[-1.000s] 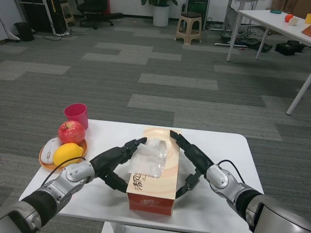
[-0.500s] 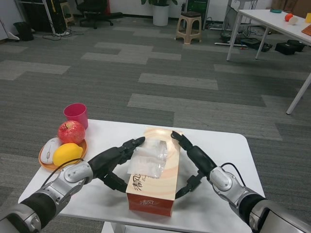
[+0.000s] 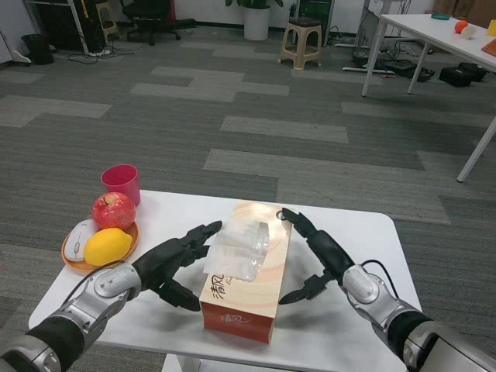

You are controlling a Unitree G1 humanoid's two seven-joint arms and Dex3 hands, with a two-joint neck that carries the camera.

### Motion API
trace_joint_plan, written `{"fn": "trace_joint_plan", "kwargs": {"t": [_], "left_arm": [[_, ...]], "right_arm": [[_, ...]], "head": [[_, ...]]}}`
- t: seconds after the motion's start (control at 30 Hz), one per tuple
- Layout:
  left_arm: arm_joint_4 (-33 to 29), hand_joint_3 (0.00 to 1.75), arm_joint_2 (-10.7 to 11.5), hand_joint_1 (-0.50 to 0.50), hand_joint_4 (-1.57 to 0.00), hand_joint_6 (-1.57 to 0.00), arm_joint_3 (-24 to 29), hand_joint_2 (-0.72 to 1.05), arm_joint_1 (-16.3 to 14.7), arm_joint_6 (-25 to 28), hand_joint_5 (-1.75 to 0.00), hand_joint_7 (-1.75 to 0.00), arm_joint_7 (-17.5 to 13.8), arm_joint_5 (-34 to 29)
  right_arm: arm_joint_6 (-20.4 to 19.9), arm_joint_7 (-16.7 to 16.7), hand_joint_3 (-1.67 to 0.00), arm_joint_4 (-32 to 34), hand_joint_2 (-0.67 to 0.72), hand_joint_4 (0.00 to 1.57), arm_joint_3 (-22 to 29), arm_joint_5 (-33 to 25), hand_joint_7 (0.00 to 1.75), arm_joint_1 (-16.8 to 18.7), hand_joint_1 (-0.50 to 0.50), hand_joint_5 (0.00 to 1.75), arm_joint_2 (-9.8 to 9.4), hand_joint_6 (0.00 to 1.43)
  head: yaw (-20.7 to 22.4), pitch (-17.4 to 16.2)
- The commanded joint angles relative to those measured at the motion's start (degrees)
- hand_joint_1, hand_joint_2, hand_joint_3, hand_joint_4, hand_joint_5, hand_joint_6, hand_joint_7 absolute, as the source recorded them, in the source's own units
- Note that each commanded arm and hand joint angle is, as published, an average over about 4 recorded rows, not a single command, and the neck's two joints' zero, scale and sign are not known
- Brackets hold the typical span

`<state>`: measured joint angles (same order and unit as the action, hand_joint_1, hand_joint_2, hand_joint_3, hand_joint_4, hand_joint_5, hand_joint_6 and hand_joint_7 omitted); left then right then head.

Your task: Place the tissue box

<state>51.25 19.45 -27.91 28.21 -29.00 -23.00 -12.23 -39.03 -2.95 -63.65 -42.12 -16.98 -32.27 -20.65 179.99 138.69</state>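
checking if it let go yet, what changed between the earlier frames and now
Both hands are coming off the tissue box: the left hand drew back to the left and the right hand to the right, fingers spread, with fingertips still at the box's edges. The box stands on the white table, turned slightly, its far end to the right. The cup, apple, lemon and plate have not moved.

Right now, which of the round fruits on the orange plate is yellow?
The lemon, at the front of the orange plate. The apple behind it is red.

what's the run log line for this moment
task: place tissue box | tissue box: standing on table | left hand: open, beside box | right hand: open, beside box
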Motion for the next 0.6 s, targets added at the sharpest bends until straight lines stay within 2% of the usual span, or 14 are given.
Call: {"fn": "trace_joint_plan", "kwargs": {"t": [0.03, 0.23, 0.37, 0.6], "left_arm": [[0.0, 0.0, 0.8, 0.5, 0.0, 0.0, 1.9, 0.69, -1.0, 0.1, -0.51, 0.0, -0.2, 0.4], [-0.7, 0.02, 1.2, 0.5, 0.0, 0.0, 6.4, 0.69, -2.7, 0.1, -0.54, 0.0, -0.4, 1.0], [-1.6, 0.04, 1.4, 0.5, 0.0, 0.0, 9.7, 0.69, -3.8, 0.1, -0.51, 0.0, -0.4, 1.7], [-1.8, 0.04, 1.5, 0.5, 0.0, 0.0, 10.2, 0.69, -4.0, 0.0, -0.51, 0.0, -0.4, 1.6]], "right_arm": [[0.2, 0.2, -0.4, -0.3, -0.29, 0.0, 1.3, 0.2, 0.14, 1.2, -0.46, 0.0, -1.03, 0.0], [0.1, 0.6, -0.4, -0.3, -0.29, 0.0, 4.2, 0.3, 0.07, 2.0, -0.46, 0.0, -1.27, 0.0], [-0.1, 0.9, -0.46, 0.7, -0.29, 0.0, 5.9, 0.3, 0.07, 2.8, -0.46, 0.0, -1.74, 0.0], [-0.2, 1.0, -0.48, 3.3, -0.29, 0.0, 6.2, 0.5, 0.07, 3.0, -0.46, 0.0, -1.98, 0.0]], "head": [[0.1, 0.1], [0.5, 0.2], [0.7, 0.1], [0.6, 0.1]]}}
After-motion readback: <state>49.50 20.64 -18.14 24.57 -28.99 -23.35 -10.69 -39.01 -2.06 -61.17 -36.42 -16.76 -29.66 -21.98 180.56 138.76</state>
